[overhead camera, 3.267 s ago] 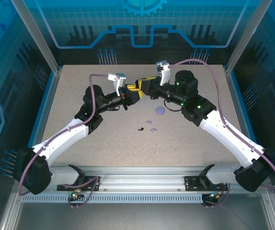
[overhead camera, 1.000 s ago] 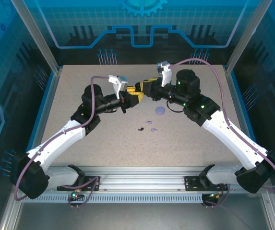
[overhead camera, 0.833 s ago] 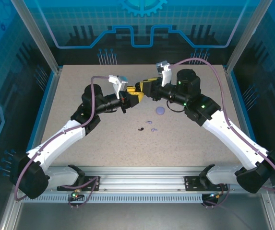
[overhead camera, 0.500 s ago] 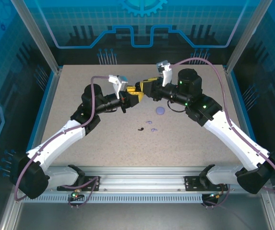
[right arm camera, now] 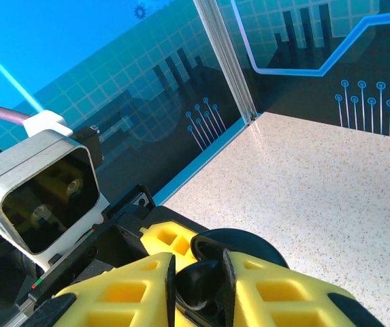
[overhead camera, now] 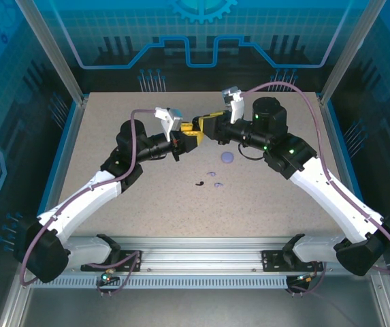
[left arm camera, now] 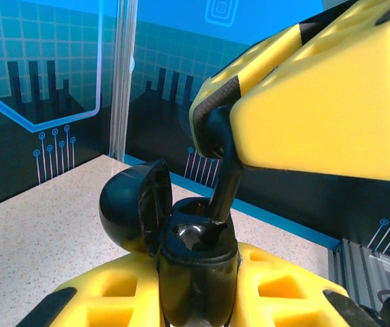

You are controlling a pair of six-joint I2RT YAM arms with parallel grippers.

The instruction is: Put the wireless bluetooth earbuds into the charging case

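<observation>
**Top external view:** Both arms reach in from the lower corners, elbows bowed outward, and their wrists meet nose to nose in the upper middle of the frame above the speckled counter [overhead camera: 249, 218]. The left pincer [overhead camera: 184, 138] and right pincer [overhead camera: 198, 128] are almost touching. Below and to the right of them, a round lavender case [overhead camera: 227, 157] lies on the counter. Nearer the bottom lie a loose black earbud [overhead camera: 199, 183] and two lavender earbuds [overhead camera: 214, 175], all close together.

**Left wrist view:** At the bottom centre, the left pincer [left arm camera: 198, 303] is clenched on a black charging case [left arm camera: 196, 272], held upright between its yellow fingers [left arm camera: 106, 296]. The lid [left arm camera: 135, 204] is swung open to the left. From the upper right, the right pincer [left arm camera: 230, 112] angles down, gripping a black earbud [left arm camera: 223, 184] whose stem tip is at the case's open well.

**Right wrist view:** Along the bottom edge, the right pincer [right arm camera: 196, 289] is clamped on the black earbud [right arm camera: 198, 281], pinched between its two yellow fingers [right arm camera: 286, 293]. Just beyond it is the dark rounded lid [right arm camera: 246, 246]. The left arm's white wrist camera [right arm camera: 45, 194] faces in from the left of the frame.
</observation>
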